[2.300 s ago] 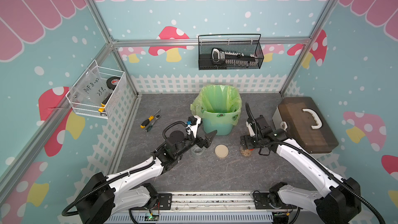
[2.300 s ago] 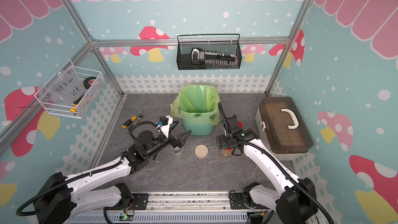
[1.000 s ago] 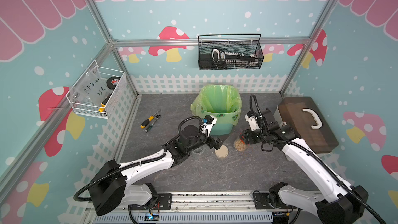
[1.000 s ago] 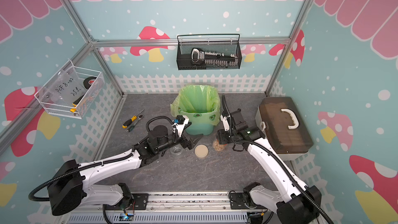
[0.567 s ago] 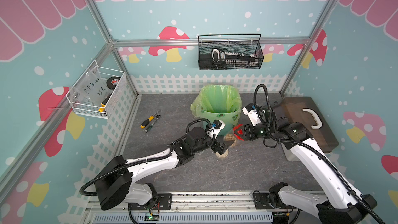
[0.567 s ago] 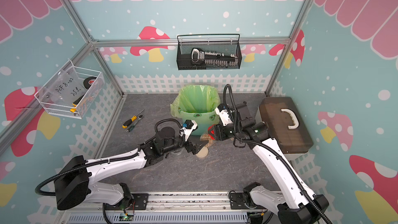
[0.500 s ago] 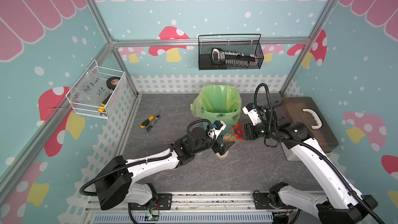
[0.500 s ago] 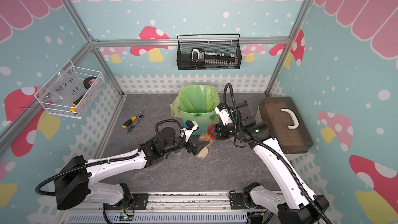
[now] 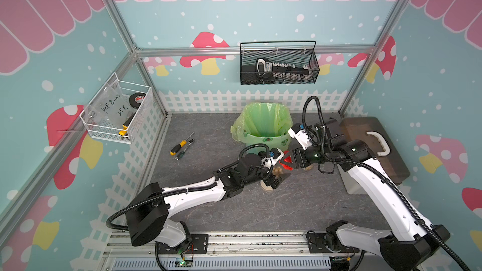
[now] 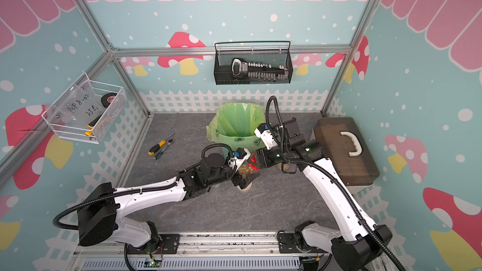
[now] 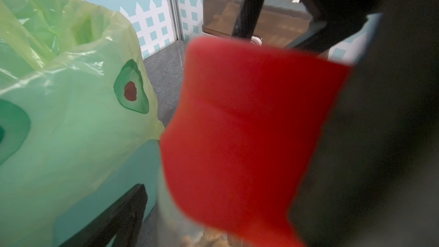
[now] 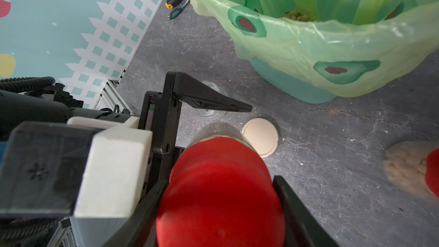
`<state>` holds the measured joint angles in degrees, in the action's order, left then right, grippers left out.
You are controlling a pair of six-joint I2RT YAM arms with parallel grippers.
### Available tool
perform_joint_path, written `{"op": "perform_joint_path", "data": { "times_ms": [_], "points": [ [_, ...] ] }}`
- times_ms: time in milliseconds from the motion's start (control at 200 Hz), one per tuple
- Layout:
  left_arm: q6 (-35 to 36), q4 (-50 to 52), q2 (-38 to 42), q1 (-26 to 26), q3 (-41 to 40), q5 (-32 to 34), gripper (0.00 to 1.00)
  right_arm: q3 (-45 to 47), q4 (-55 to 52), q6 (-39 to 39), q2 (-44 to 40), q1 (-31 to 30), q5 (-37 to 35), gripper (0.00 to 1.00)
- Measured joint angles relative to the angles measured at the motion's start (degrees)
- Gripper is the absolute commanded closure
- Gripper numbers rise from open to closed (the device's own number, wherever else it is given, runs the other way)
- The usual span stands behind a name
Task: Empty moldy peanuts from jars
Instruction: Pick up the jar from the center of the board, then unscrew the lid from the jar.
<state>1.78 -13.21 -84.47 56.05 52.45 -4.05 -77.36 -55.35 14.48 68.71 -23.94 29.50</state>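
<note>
Just beside bin (image 12: 308, 51), right tool (image 12: 221, 178) pinches peanut jar (image 12: 213, 129) by red lid (image 12: 221, 200); left tool (image 9: 276, 174) spread round its glass, prob. to grip & unscrew.

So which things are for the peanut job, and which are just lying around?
For the job: red-lidded jar of peanuts, another peanut jar, empty jar, beige lid, green-bagged bin.
Just lying about: screwdrivers, brown toolbox, black wall basket, white wire basket.
</note>
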Motion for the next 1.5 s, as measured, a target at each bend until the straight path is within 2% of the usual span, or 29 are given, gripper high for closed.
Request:
{"op": "perform_joint_path", "data": {
  "times_ms": [125,250,355,510,630,830,986,1111,1326,1496],
  "points": [
    [-0.04,0.13,0.15,0.09,-0.02,0.13,0.14,0.0,0.07,-0.76,0.0,0.0,0.0,0.5],
    [0.48,0.13,0.59,0.28,-0.02,-1.07,0.3,0.0,0.66,-0.74,0.0,0.26,0.17,0.48],
    [0.74,0.33,0.68,0.96,-0.02,-1.64,0.37,-0.04,0.48,-0.7,-0.02,0.35,0.31,0.46],
    [0.59,0.44,0.7,0.92,-0.02,-1.97,0.37,-0.04,0.5,-0.42,-0.09,0.33,0.31,0.4],
    [0.37,0.09,0.92,0.92,-0.02,-2.16,0.37,0.39,1.38,0.44,-0.92,0.33,0.11,0.32],
    [-0.96,-0.74,2.34,0.28,-0.42,-3.63,0.34,6.21,8.35,4.52,-9.31,-0.04,-2.36,0.21],
    [-2.6,-1.64,2.95,-0.83,-1.84,-4.74,0.33,17.25,20.02,11.41,-21.0,-0.31,-4.59,0.2],
    [-3.96,-2.6,3.78,-1.33,-3.23,-6.05,0.33,23.8,28.59,15.34,-26.18,-1.29,-6.12,0.19],
    [-6.56,-6.03,6.43,-2.97,-5.6,-9.16,0.33,29.29,41.03,18.86,-27.36,-3.91,-8.7,0.18],
    [-9.27,-9.86,8.52,-5.25,-7.98,-11.85,0.32,29.66,47.47,18.58,-24.98,-10.14,-13.11,0.19]
  ]
}}
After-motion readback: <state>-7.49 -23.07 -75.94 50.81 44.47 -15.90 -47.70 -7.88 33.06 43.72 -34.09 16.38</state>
